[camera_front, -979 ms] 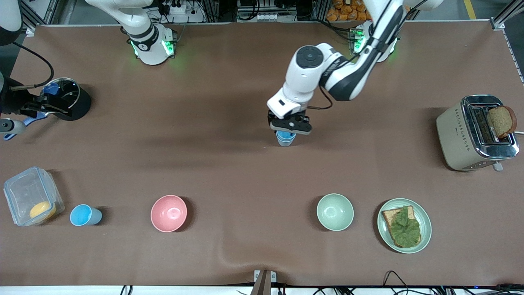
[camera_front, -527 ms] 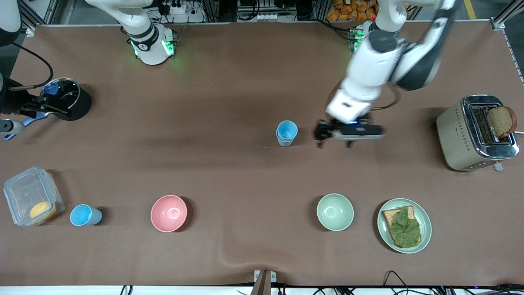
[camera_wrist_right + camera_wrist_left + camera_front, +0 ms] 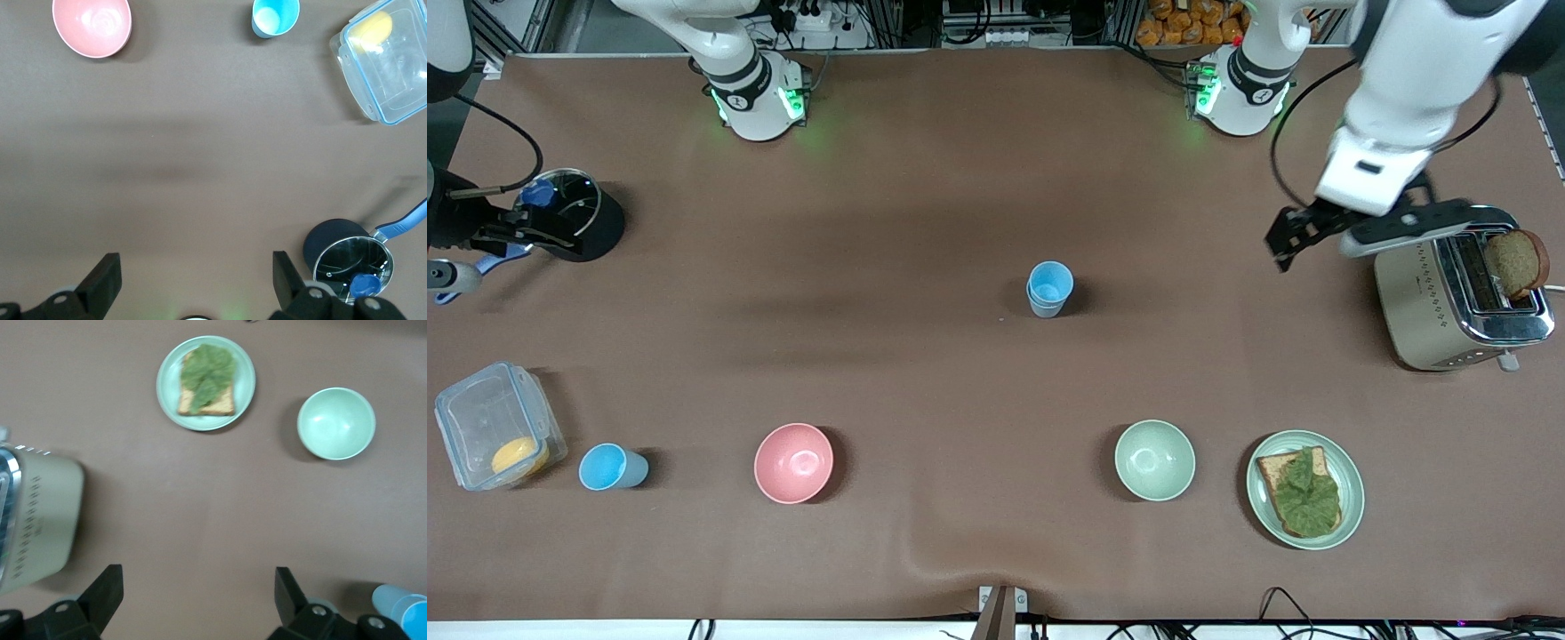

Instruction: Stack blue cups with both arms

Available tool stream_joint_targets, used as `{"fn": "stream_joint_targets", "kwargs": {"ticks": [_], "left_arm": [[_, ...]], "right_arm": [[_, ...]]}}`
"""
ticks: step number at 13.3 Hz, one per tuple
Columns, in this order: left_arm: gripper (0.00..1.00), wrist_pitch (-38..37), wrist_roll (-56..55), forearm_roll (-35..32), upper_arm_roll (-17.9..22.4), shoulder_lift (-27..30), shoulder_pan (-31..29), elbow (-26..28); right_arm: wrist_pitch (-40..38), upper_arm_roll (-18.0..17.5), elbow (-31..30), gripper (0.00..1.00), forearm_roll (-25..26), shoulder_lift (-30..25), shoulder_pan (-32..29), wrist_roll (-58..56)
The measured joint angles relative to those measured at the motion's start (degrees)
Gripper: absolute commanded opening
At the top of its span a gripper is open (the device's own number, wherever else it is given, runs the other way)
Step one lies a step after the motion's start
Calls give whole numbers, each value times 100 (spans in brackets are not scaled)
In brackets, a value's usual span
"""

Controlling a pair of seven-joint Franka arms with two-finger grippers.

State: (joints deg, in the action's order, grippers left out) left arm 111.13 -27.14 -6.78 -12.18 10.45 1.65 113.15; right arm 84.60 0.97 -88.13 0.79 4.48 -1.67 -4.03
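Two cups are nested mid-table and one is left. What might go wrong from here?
1. The left gripper, fingers open, hangs high and clear of the toaster but could clip it if lowered too near.
2. The loose blue cup stands close beside the clear container, so fingers may bump it.
3. The stacked cups could tip when another goes in.

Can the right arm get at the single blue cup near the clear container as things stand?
Probably yes. The single blue cup stands upright at that arm's end of the table, apart from the clear container and pink bowl, with nothing over it.

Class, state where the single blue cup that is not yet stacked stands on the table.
In the front view the single blue cup stands toward the right arm's end, between the clear container and the pink bowl.
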Motion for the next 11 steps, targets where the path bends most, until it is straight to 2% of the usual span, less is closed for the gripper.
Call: {"fn": "stream_joint_targets", "kwargs": {"ticks": [3,6,9,11], "left_arm": [[100,-912,845,225,592,3,-1,-641],[100,-1499,1390,250,1071,-34,9,-1152],[100,-1914,1422,391,1184,-394,14,-1832],[100,-1950,1422,659,1196,-676,19,-2069]], "right_arm": [[0,-1,0,100,0,1,-1,0],[0,-1,0,100,0,1,-3,0],[0,0,0,100,0,1,-4,0],[0,0,0,100,0,1,-6,0]]}}
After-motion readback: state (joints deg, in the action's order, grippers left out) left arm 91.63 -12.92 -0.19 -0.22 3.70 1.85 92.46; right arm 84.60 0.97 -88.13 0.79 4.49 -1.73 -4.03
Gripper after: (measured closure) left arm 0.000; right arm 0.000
